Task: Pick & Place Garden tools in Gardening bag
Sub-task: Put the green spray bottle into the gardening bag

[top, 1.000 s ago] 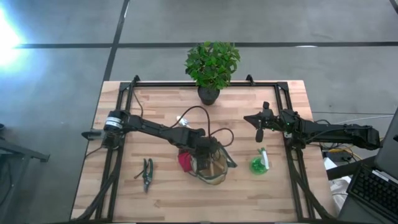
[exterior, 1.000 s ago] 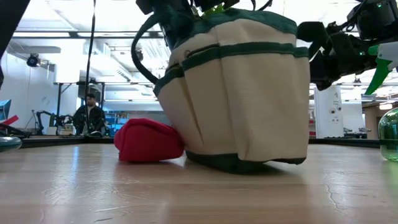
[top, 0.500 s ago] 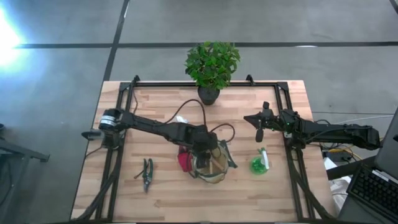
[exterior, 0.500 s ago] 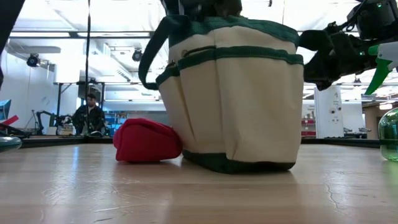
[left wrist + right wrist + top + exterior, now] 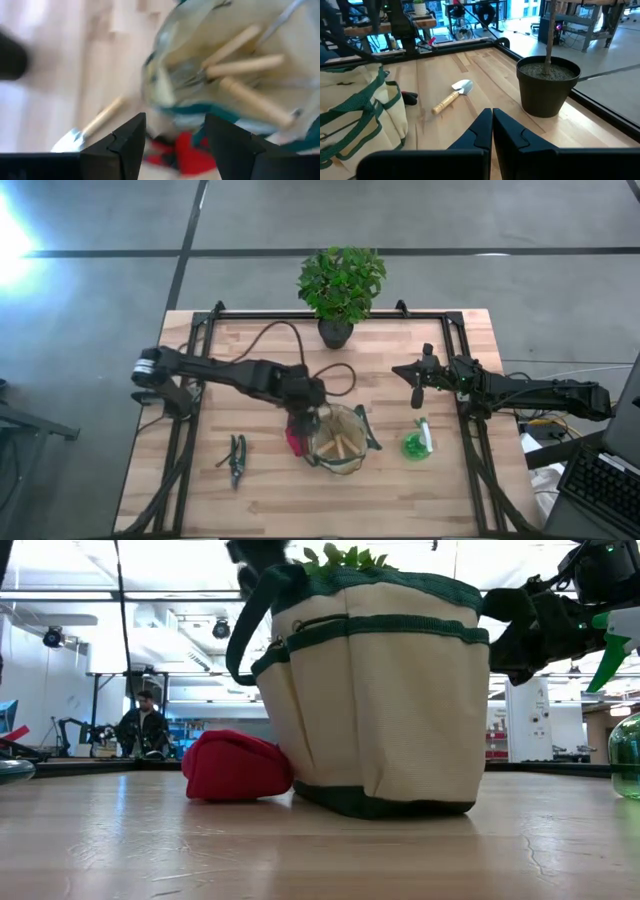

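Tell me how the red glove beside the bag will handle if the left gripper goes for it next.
The red glove lies slumped in a soft heap against the gardening bag, so it probably drapes limply when lifted. It looks like fabric, likely light and not slippery. Pinched at one edge it may drag along the bag's side.

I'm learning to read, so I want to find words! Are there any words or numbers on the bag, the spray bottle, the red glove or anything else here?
No readable text: there are no words, numbers or logos anywhere.
The gardening bag: plain tan fabric with green trim, no label.
The red glove: no print visible.
The green spray bottle: too small to show any label.
The black plant pot: no markings.
The room behind the table: any signs there are too small and blurred to read.
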